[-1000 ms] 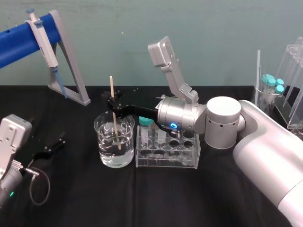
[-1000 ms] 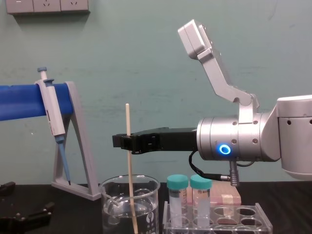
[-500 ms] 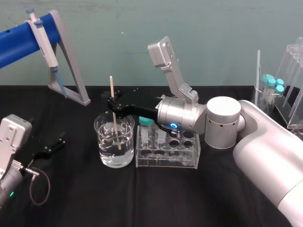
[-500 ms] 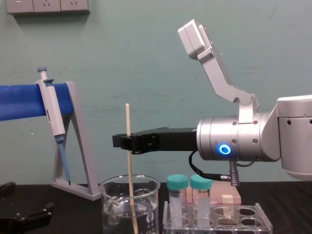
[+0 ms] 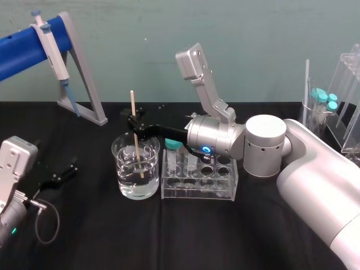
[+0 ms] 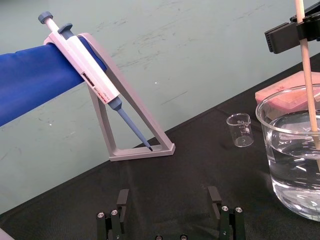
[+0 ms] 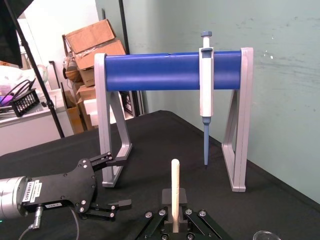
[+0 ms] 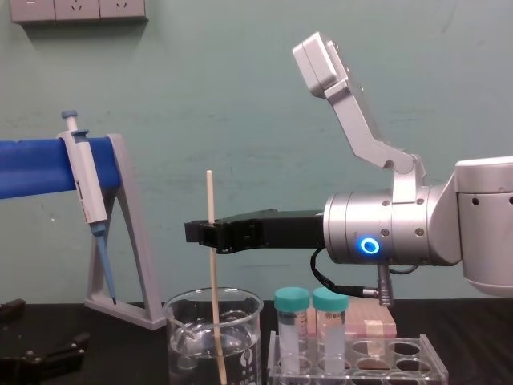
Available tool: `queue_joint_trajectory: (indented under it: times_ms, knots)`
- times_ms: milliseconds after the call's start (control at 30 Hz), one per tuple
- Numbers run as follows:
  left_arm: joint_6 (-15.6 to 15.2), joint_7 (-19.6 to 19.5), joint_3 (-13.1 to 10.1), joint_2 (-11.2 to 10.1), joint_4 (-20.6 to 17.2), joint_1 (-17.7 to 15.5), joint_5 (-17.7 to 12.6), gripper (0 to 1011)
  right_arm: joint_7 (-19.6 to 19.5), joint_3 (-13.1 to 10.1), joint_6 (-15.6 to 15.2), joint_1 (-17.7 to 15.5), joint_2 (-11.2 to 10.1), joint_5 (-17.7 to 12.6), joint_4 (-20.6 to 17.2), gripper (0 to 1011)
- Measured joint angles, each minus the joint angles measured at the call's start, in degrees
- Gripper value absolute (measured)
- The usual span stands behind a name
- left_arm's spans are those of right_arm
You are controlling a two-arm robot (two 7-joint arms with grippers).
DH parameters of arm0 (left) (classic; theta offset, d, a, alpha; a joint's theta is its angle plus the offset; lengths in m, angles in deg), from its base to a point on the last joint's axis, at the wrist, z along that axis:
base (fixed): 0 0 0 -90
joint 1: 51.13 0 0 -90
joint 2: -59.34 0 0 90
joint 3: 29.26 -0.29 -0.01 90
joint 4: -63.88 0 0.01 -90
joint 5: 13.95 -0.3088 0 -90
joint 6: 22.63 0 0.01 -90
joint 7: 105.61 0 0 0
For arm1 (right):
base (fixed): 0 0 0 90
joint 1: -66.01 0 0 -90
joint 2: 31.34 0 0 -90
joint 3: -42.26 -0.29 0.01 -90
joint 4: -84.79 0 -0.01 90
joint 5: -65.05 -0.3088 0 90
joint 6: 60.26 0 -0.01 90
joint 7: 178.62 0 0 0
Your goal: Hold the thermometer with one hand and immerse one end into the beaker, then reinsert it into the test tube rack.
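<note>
Right gripper point(image 5: 136, 122): jaws closed on thermometer point(image 5: 135, 140), held upright, lower end immersed in water-filled beaker point(image 5: 121, 174), just left of test tube rack point(image 5: 197, 190). Left gripper point(image 5: 66, 173): low over worktop point(image 5: 169, 236), far left, jaws open.

beaker point(image 5: 120, 166): clear glossy glass
thermometer point(image 5: 133, 107): matt cream rod, wood-like
test tube rack point(image 5: 197, 194): clear glossy plastic
right gripper point(image 5: 135, 122): matt black plastic
table point(image 5: 169, 236): matt black cloth
pipette stand point(image 5: 87, 79): matt grey plastic
</note>
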Motion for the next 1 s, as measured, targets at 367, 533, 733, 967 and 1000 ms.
queue_joint_trajectory:
  times_ms: [367, 533, 733, 967, 1000]
  knots:
    - [0.0, 0.0, 0.0, 0.0, 0.0, 0.0, 0.0, 1004, 0.0, 0.0, 0.0, 0.0, 0.0, 0.0, 0.0, 53]
    - [0.0, 0.0, 0.0, 0.0, 0.0, 0.0, 0.0, 1004, 0.0, 0.0, 0.0, 0.0, 0.0, 0.0, 0.0, 53]
    - [0.0, 0.0, 0.0, 0.0, 0.0, 0.0, 0.0, 1004, 0.0, 0.0, 0.0, 0.0, 0.0, 0.0, 0.0, 53]
    - [0.0, 0.0, 0.0, 0.0, 0.0, 0.0, 0.0, 1004, 0.0, 0.0, 0.0, 0.0, 0.0, 0.0, 0.0, 53]
    - [0.0, 0.0, 0.0, 0.0, 0.0, 0.0, 0.0, 1004, 0.0, 0.0, 0.0, 0.0, 0.0, 0.0, 0.0, 53]
